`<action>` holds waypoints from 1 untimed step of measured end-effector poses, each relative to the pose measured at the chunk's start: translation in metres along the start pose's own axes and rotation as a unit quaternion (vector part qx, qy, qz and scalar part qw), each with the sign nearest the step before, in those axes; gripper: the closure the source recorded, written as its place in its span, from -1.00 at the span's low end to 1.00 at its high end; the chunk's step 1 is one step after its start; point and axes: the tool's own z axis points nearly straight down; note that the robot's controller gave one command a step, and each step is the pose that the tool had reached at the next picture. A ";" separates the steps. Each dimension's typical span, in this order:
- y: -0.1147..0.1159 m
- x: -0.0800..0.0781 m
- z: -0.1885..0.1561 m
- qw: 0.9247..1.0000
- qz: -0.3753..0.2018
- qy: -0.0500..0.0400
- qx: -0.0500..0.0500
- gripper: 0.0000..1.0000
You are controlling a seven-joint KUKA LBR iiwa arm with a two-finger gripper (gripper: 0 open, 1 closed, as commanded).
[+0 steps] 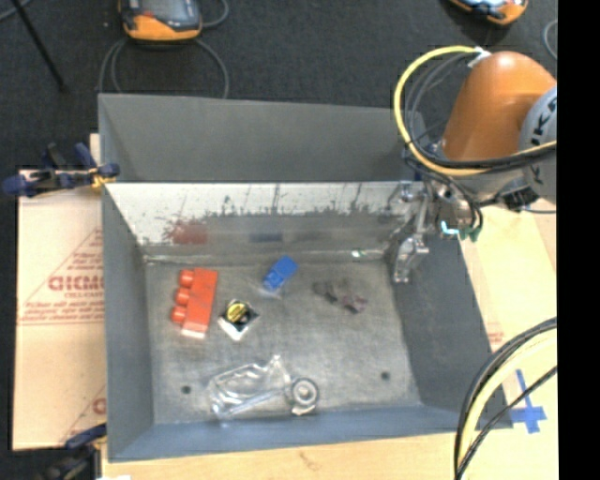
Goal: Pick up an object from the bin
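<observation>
Hanging well right of the orange brick [194, 300], the gripper [406, 259] carries nothing visible; open or closed, I cannot tell. A small dark piece [342, 296] lies between them; the pick is not yet done

Bkgd, top of view: floor [309, 56] dark grey to black, matt, faint speckled texture, evenly lit. At top L an orange-and-black unit [161, 17] sits on it, cut by frame edge; grey top face, orange rim. 2nd unit [487, 7], same colours, top R, mostly out of frame. Thin grey cables [106, 66] leave 1st unit in two loose arcs, one each side, curving down twd centre. Thin dark rod [42, 49] crosses top-L corner diagonally, upper L to lower R, apart from 1st unit. Same dark floor along L edge
</observation>
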 end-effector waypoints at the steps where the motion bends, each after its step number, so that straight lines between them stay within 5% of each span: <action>1: 0.027 0.018 0.126 0.990 0.142 -0.006 -0.001 -1.00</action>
